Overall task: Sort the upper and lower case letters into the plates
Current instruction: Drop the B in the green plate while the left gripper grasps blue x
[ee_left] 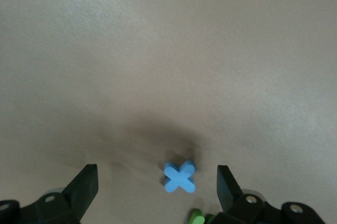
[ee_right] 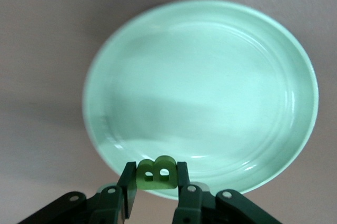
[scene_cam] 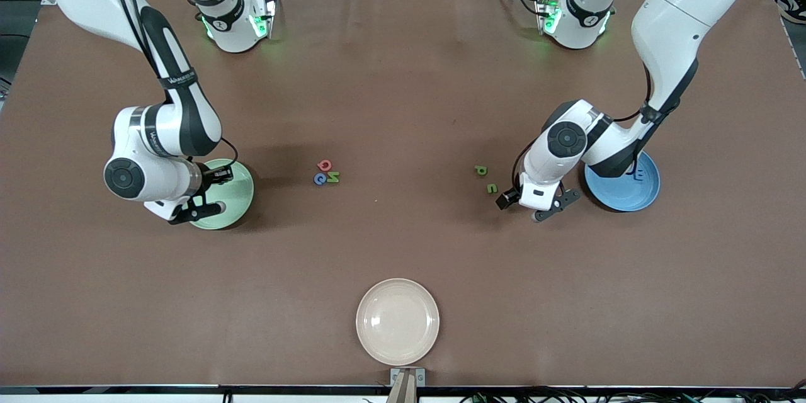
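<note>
The table [scene_cam: 403, 75] is covered in a matte brown sheet, faintly creased. The right gripper [ee_right: 155, 182] hangs over the rim of the green plate [ee_right: 210, 87], a round, shallow, glossy dish with soft highlights on its glaze, at the right arm's end of the table; its black fingers [ee_right: 128, 184] pinch a thick, flat green "B" [ee_right: 156, 172] upright between them. The left gripper [ee_left: 158, 184] hovers low over the table beside the blue plate [scene_cam: 636, 192], its black fingers [ee_left: 84, 184] spread wide either side of a chunky blue "x" [ee_left: 180, 176] lying flat on the sheet; a bit of green piece [ee_left: 196, 217] shows just by the x. The blue plate, same round shallow shape, lies at the left arm's end, partly under the arm, with a dark blue letter [scene_cam: 639, 173] in it that looks like an "E". Near the table's middle three pieces touch in a cluster: a red Q-like letter [scene_cam: 324, 165], a blue round one [scene_cam: 320, 179] and a green "N" [scene_cam: 333, 177]. Toward the left gripper lie a green "P" [scene_cam: 480, 170] and another small green letter [scene_cam: 492, 188], apart from each other. A smooth cream plate [scene_cam: 397, 321] sits nearest the front camera. Writing runs along the right arm's dark band [scene_cam: 178, 80], too small to read.
</note>
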Controlling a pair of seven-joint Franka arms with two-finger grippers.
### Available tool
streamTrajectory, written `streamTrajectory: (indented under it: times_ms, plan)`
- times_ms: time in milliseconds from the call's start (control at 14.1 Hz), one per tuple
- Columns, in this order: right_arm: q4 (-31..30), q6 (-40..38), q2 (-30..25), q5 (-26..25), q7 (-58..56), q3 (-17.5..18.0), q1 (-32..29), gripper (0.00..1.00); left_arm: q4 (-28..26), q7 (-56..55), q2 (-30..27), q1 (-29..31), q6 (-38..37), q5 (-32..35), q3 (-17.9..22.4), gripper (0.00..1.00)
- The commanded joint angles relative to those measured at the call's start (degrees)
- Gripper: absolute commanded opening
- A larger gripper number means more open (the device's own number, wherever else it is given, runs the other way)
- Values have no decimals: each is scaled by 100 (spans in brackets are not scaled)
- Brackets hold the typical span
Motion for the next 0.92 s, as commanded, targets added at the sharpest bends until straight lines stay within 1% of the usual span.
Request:
streamTrajectory:
  times_ms: [0, 142, 354, 425, 496, 566, 779, 850]
  plan:
    - [-592, 750, -105, -199, -64, 93, -251, 0, 112, -167, 157, -56, 95, 203, 5, 96]
    - [-724, 998, -96, -199, -81, 93, -260, 0, 182, -167, 254, -134, 95, 203, 22, 85]
    - [-751, 1016, -96, -199, -81, 93, -339, 1, 226, -167, 307, -161, 95, 220, 22, 66]
    - [-760, 1007, -96, -199, -81, 101, -339, 6, 253, -167, 359, -161, 95, 229, 22, 60]
    - [-751, 972, -96, -199, -81, 101, -339, 40, 279, -167, 377, -161, 95, 229, 22, 53]
    - [-751, 955, -96, -199, -73, 101, -339, 99, 279, -159, 386, -161, 95, 229, 31, 45]
    - [-690, 780, -114, -190, -20, 110, -304, 100, 279, -158, 368, -152, 95, 238, 31, 21]
    - [-629, 613, -166, -138, 15, 145, -260, 100, 279, -158, 360, -152, 95, 238, 31, 16]
